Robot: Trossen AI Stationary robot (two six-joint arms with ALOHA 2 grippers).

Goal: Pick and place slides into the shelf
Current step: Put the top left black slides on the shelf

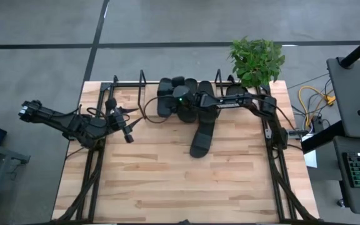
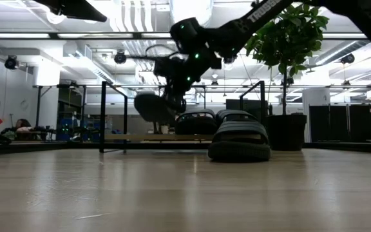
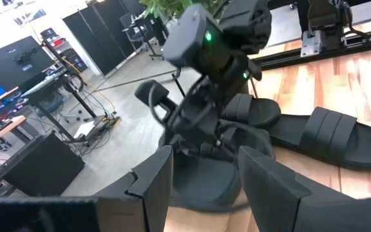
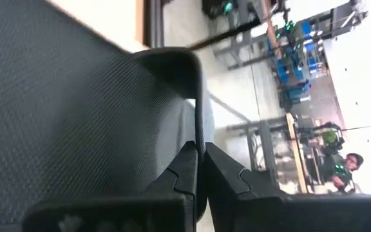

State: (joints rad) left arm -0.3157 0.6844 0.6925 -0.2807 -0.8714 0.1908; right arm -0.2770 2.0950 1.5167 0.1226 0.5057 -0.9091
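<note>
My right gripper [image 1: 179, 99] reaches in from the table's right and is shut on one black slide [image 2: 152, 107]. It holds this slide in the air over the shelf [image 1: 129, 94], above the board [image 2: 140, 137]. Two more slides [image 2: 195, 121] [image 2: 236, 116] lie soles down on the board. Another slide [image 1: 204, 134] lies sole down on the table in front of the shelf. My left gripper [image 3: 205, 187] waits open at the table's left, pointing at the held slide and touching nothing. My right gripper pinches the thin edge of the slide's strap [image 4: 199, 132] between its two shut fingers [image 4: 184, 171]. The fingers come from the table's right, slanting a little downward. The slide hangs tilted below them, lifted clear of the shelf board and the table.
A potted plant [image 1: 255, 62] stands at the table's far right corner, beside the shelf's right wire upright [image 2: 261, 103]. The left upright [image 2: 103, 116] stands left of the held slide. The near half of the tabletop [image 1: 167, 181] is bare wood.
</note>
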